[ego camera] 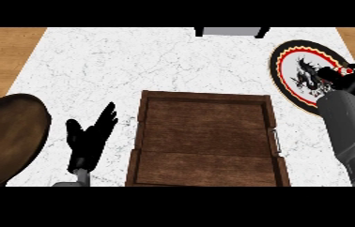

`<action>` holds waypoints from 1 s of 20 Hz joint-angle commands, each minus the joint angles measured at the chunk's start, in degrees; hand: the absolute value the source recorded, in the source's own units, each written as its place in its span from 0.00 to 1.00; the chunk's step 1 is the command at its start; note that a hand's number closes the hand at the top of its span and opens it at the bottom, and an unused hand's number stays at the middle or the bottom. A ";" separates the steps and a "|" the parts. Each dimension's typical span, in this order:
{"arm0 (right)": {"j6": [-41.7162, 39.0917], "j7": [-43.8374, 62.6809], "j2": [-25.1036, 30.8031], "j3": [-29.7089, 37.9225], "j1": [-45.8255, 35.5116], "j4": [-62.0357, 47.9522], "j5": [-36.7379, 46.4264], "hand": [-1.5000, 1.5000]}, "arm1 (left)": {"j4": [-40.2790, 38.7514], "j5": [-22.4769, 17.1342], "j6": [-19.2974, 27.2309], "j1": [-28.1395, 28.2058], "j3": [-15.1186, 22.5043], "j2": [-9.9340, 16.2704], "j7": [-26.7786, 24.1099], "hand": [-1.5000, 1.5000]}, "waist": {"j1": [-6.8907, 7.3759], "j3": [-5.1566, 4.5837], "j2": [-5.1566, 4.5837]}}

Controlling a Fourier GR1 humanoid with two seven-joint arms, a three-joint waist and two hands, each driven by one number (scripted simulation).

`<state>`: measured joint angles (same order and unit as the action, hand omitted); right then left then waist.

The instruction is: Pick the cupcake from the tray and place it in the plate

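Note:
The wooden tray [205, 101] lies in the middle of the counter with nothing on its floor. At the far right sits the plate [291, 66], white with a black dragon figure and a black, red and yellow rim. My right hand [334, 81] hovers over the plate's right part, fingers curled round the cupcake [344, 70]. Only a small red and white bit of the cupcake shows past the fingers. My left hand [88, 133] rests open to the left of the tray, fingers up.
A large dark brown round dish [21, 132] lies at the counter's left edge, close to my left hand. A grey and black object [231, 31] stands at the counter's far edge. The white marble top [139, 62] stretches beyond the tray.

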<state>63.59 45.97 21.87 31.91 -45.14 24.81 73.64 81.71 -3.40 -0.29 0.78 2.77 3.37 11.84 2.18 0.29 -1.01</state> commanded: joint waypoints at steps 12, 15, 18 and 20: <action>-4.34 -39.50 -0.99 8.80 2.69 8.25 -31.89 0.00 | -1.90 0.15 1.16 -2.94 -0.68 -0.74 1.12 0.50 | -0.75 0.32 -0.15; -3.72 -46.16 -2.07 12.00 4.64 12.06 -39.83 0.00 | -0.86 -0.75 -1.04 1.32 -1.14 0.85 -1.28 0.50 | -0.45 0.14 0.24; -6.67 -53.30 -1.70 15.28 6.47 13.85 -47.90 0.00 | -0.72 1.43 1.59 -0.12 1.10 -1.75 -0.20 0.50 | -0.77 0.14 0.14; -12.49 -58.60 -3.13 16.56 8.53 15.90 -53.86 0.00 | 2.54 -0.35 0.63 -0.58 -0.64 0.42 3.50 0.50 | -1.14 0.02 0.60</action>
<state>55.82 -3.61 19.94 45.58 -39.00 37.42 29.09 81.87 -3.14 0.34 0.54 2.48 3.13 12.40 1.39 0.41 -0.72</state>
